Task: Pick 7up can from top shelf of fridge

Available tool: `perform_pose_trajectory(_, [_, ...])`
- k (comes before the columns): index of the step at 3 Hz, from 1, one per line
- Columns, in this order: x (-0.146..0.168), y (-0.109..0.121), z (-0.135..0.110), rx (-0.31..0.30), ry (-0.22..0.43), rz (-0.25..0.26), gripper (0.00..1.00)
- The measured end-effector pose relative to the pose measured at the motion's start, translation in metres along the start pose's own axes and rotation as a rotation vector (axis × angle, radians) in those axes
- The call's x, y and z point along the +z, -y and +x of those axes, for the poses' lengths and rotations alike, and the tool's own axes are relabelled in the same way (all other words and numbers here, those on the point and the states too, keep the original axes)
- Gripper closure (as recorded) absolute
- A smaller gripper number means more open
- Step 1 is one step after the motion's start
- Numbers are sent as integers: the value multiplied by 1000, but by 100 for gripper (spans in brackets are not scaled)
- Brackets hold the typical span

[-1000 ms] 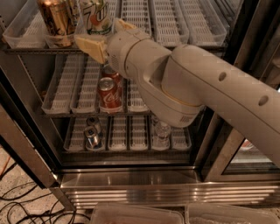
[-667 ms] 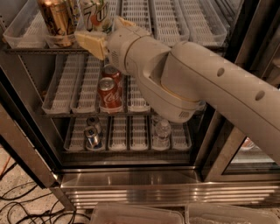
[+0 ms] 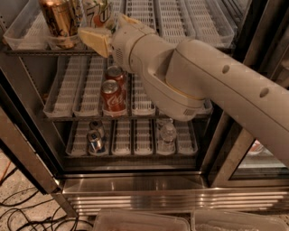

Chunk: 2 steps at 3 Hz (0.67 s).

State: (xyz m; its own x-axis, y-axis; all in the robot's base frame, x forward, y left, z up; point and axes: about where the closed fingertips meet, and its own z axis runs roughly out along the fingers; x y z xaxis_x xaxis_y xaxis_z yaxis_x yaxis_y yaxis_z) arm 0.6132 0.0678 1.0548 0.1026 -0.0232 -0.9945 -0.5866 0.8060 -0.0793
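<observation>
The tool (image 3: 102, 26), spread, sits at the 7up can (image 3: 97, 10) on the top shelf (image 3: 174, 22); red cola cans (image 3: 113, 94) below.

At the top shelf (image 3: 22, 38) front, the jaws hide the base of the 7up can (image 3: 97, 10) behind them; its top is cropped.

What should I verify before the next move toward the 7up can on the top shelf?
1. The 7up can stands upright on the top shelf: ok.
2. The gripper is at the shelf's front edge, directly before the 7up can: ok.
3. Room beside the gold can, which stands close to the target: cannot tell.
4. Contact between gripper and 7up can: cannot tell, the arm hides it.
5. The red cola cans sit one tier lower, away from the gripper: ok.
</observation>
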Motion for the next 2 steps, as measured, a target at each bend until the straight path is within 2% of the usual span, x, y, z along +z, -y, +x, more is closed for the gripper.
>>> perform_pose_trajectory(2, [3,-1,-2,2,0,-6,27])
